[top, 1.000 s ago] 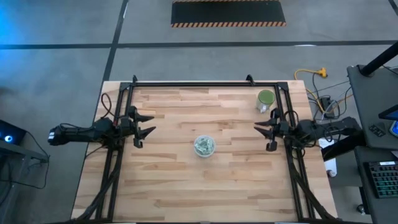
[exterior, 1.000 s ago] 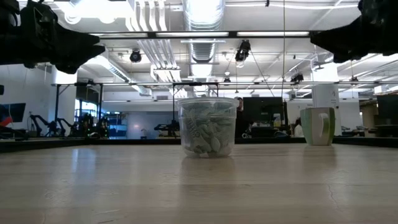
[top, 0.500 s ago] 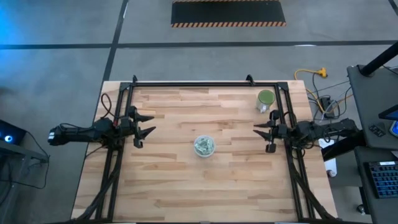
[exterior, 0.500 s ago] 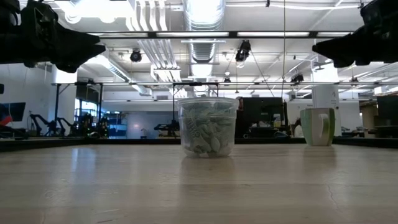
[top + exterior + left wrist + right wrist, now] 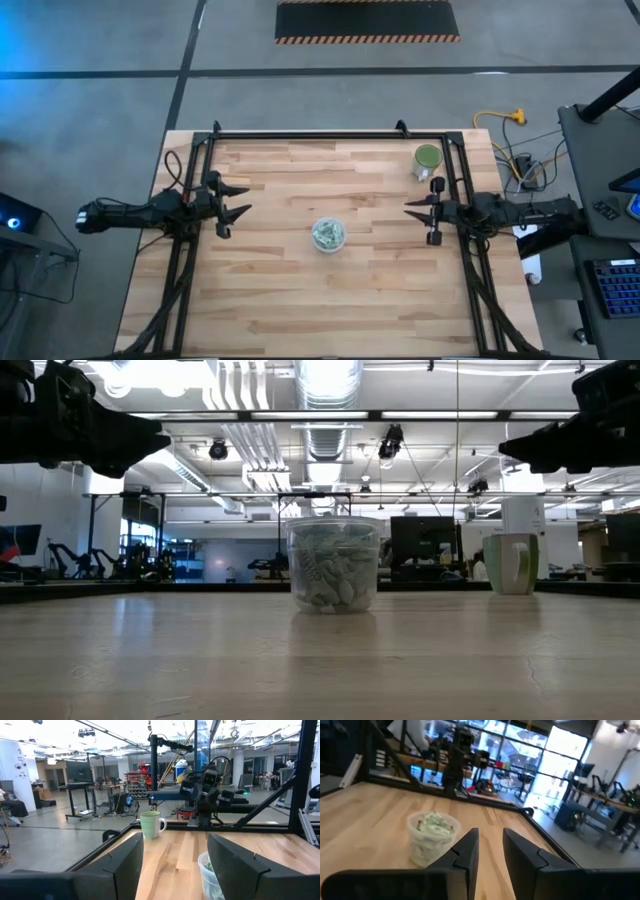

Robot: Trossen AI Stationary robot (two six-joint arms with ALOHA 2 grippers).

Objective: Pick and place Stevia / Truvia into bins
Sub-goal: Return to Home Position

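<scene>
High view, starting at the left edge of the wooden table [image 5: 300, 300]: the left gripper [image 5: 240, 199] hangs over the boards just inside the black frame, pointing toward the middle. Its two fingers [image 5: 235, 188] are spread wide and hold nothing. The left wrist view shows the same, with the left gripper [image 5: 175, 842] parted broadly and bare tabletop showing through the gap. In the low view the left gripper [image 5: 150, 438] sits well above the table surface, touching nothing.

Near the table's centre stands the round clear container [image 5: 328, 234], upright and apart from both arms. The low view shows the container [image 5: 334, 563] filled most of the way up with pale green and white Stevia packets [image 5: 330, 575] lying jumbled against its wall. No loose packet shows on the boards around it. From the right wrist view the packets [image 5: 434, 820] heap at the rim of the container [image 5: 432, 837]; from the left wrist view only part of the container [image 5: 210, 877] shows past one finger.

Further right, the right gripper [image 5: 410, 208] hovers inside the right frame rail, aimed back toward the container. Its fingers [image 5: 465, 850] stand close together with only a narrow gap, gripping nothing. In the low view the right gripper [image 5: 510, 448] is high above the table.

A green mug [image 5: 427, 160] with a white handle sits at the far right corner, well apart from the container.
</scene>
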